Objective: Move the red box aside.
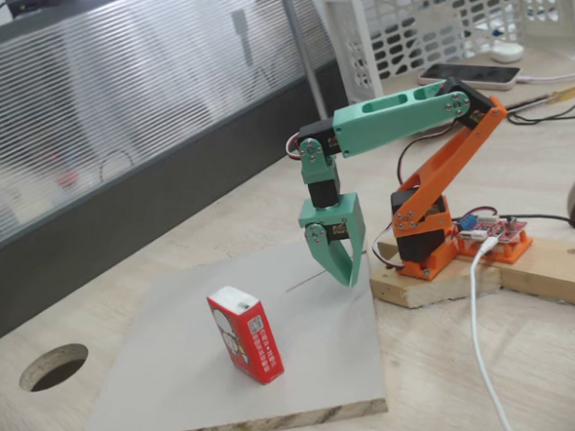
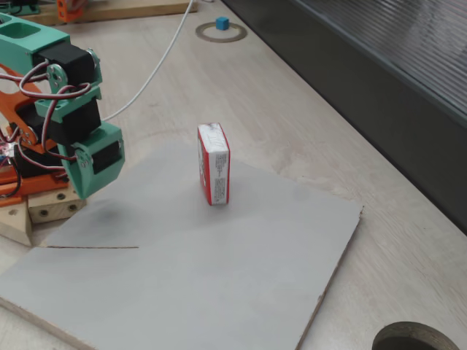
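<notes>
- The green hand (image 1: 332, 246) is seen hanging point-down from the arm, just above the grey board (image 1: 258, 370).
- Its two fingers are held close together, with hardly any gap seen between them. Nothing is held in it, and nothing is touched by it.
- In the other fixed view, the hand (image 2: 93, 169) is seen at the left side of the board (image 2: 219, 277), with a soft shadow under it.
- The red box (image 1: 246, 334) is seen standing upright on the board, well apart from the hand, nearer the camera and a bit to the left in that fixed view.
- In the other fixed view, the red box (image 2: 214, 163) is seen to the right of the hand, with bare board between them.
- The box is red, with a white top, a white round picture and small print on its sides.
- The board is laid flat on the pale wood tabletop (image 1: 473, 373).
</notes>
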Robot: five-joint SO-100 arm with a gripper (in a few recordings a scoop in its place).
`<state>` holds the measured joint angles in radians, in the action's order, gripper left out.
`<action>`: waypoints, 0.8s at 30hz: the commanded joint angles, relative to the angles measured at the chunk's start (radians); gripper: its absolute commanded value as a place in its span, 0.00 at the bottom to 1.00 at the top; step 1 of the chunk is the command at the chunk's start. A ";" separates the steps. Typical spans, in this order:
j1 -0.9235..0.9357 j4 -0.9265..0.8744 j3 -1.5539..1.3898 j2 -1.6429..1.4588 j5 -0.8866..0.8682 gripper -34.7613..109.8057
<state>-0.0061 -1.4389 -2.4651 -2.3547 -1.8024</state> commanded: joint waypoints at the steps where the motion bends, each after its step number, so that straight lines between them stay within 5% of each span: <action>1: -0.009 0.000 0.009 -0.066 -0.012 0.26; 12: -0.011 0.436 0.048 0.181 -0.017 0.26; 24: -0.021 0.460 0.359 0.422 -0.017 0.26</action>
<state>-0.0092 -0.9817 -2.1614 -1.9620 -1.8070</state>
